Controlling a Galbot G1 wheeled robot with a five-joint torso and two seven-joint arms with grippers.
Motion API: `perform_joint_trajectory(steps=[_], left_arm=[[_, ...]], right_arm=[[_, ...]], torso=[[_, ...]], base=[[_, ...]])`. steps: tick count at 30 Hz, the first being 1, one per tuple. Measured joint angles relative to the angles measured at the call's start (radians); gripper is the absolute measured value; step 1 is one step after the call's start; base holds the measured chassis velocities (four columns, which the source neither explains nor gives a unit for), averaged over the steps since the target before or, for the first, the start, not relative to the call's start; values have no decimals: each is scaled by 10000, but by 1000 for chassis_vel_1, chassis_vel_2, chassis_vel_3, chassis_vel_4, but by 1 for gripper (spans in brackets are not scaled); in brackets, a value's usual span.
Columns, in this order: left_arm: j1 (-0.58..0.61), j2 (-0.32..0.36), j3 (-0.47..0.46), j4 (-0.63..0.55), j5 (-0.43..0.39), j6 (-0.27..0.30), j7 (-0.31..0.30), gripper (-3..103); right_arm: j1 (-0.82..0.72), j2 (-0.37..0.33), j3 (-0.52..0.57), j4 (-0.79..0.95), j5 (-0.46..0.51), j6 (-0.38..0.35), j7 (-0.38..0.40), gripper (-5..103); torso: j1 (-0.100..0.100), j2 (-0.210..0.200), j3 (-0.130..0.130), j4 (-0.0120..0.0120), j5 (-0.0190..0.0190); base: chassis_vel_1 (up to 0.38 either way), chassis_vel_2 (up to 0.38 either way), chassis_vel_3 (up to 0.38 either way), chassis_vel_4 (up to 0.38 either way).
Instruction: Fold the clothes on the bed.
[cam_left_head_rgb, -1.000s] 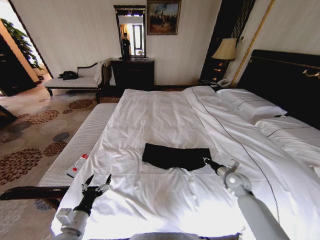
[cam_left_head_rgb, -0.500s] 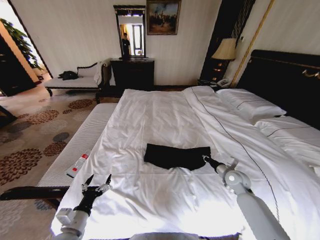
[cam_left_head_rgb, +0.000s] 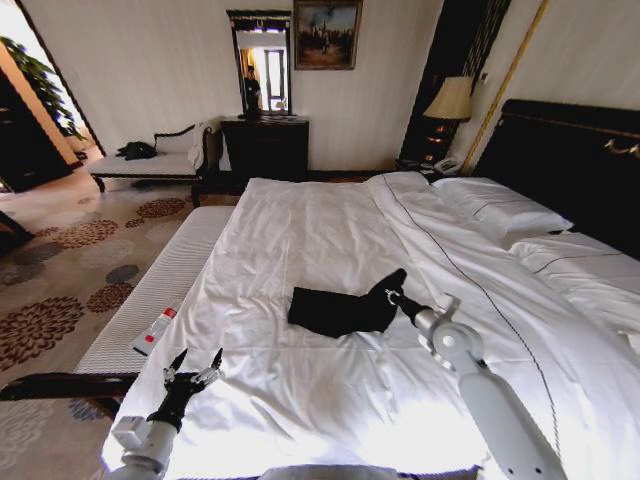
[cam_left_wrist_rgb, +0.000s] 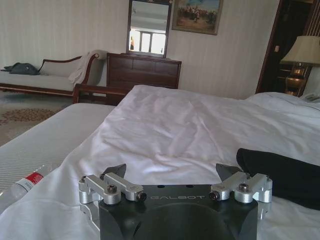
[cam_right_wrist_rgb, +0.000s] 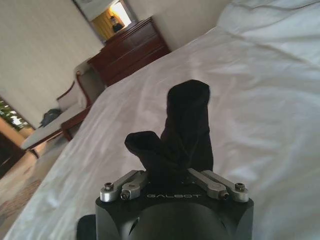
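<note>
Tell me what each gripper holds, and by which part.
The right gripper pinches the black T-shirt by its right end, lifted off the bed. The left gripper is open, holding nothing.

I'm in a hotel-style bedroom: big white-sheeted bed (cam_left_head_rgb: 330, 230) with dark headboard (cam_left_head_rgb: 575, 160) on the right, bedside lamp (cam_left_head_rgb: 450, 100), far dresser (cam_left_head_rgb: 265, 148) with mirror (cam_left_head_rgb: 262, 65), framed painting (cam_left_head_rgb: 326, 34), chaise (cam_left_head_rgb: 150, 160) far left, patterned carpet (cam_left_head_rgb: 70, 270).
</note>
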Motion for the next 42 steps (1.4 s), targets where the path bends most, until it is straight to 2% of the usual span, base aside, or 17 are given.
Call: perform_joint_trajectory(steps=[8, 11, 22, 32, 42], left_arm=[[0, 0, 0, 0, 0, 0, 0, 100], [0, 0, 0, 0, 0, 0, 0, 100], [0, 0, 0, 0, 0, 0, 0, 100], [0, 0, 0, 0, 0, 0, 0, 100], [0, 0, 0, 0, 0, 0, 0, 100]], right_arm=[[472, 464, -999, -94, -297, -4, 106, 7], [680, 856, -1518, -215, -518, -3, 139, 7], [1118, 1349, -2411, -351, -712, -31, 299, 7], [1250, 1981, -2768, -1071, -1003, -48, 164, 7], [1220, 2059, -3173, -1301, -1327, -128, -38, 7]], torso=[[0, 0, -1, 0, -1], [1, 0, 0, 0, 0], [0, 1, -1, 0, 0], [1, 0, -1, 0, 0], [0, 0, 0, -1, 1]], base=[[0, 0, 0, 0], [0, 0, 0, 0], [0, 0, 0, 0], [0, 0, 0, 0], [0, 0, 0, 0]])
